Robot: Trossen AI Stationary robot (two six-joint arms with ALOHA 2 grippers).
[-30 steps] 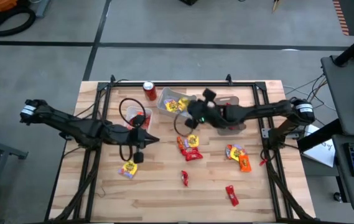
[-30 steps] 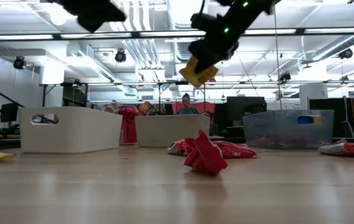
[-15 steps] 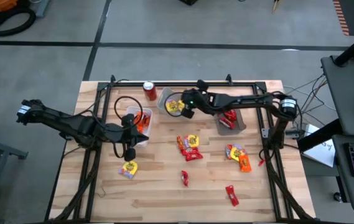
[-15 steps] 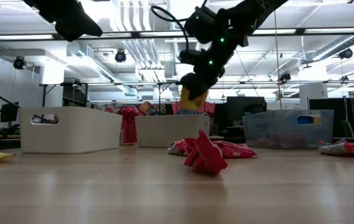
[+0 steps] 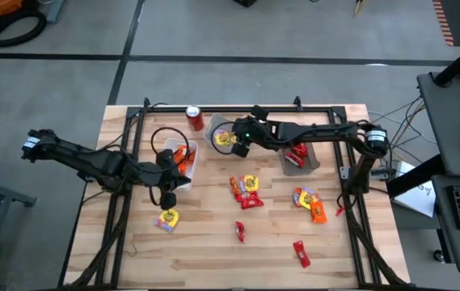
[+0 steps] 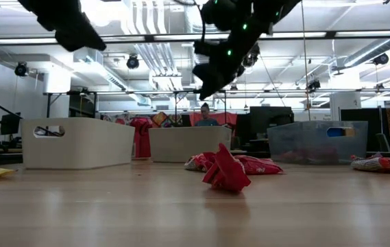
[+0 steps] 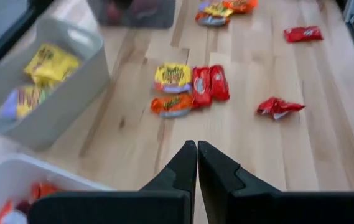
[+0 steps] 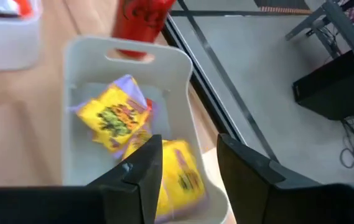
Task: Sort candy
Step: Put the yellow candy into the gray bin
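Since half a second ago the yellow candy packet has left the right gripper [image 5: 238, 145] and now lies in the middle white bin [image 5: 216, 129] in the upper centre of the high view; the right wrist view shows that gripper's fingers spread apart above the bin, with yellow packets [image 8: 111, 118] lying inside. The left arm has moved sideways and slightly down, turning its gripper.

At the left of the high view the left gripper [image 5: 167, 196] hangs over the wood table [image 5: 213, 250] just below the left white bin [image 5: 165, 149], which holds orange and red candy [image 5: 182, 155]. Its fingers are pressed together with nothing between them, as the left wrist view shows. A yellow packet [image 5: 166, 219] lies on the table just below this gripper.

A red soda can [image 5: 194, 118] stands beside the middle bin's upper left corner. Near the table's centre lies a cluster of yellow, orange and red candy [image 5: 246, 191], with a single red piece [image 5: 240, 232] lower down. To the right, a clear bin [image 5: 308, 160] holds red candy [image 5: 297, 150]. Below it rest an orange and yellow pile [image 5: 310, 203] and, near the bottom edge, another red piece [image 5: 301, 253].

In the low view a crumpled red wrapper [image 6: 226, 171] sits in the foreground, with a person [image 6: 205, 115] visible behind the bins.
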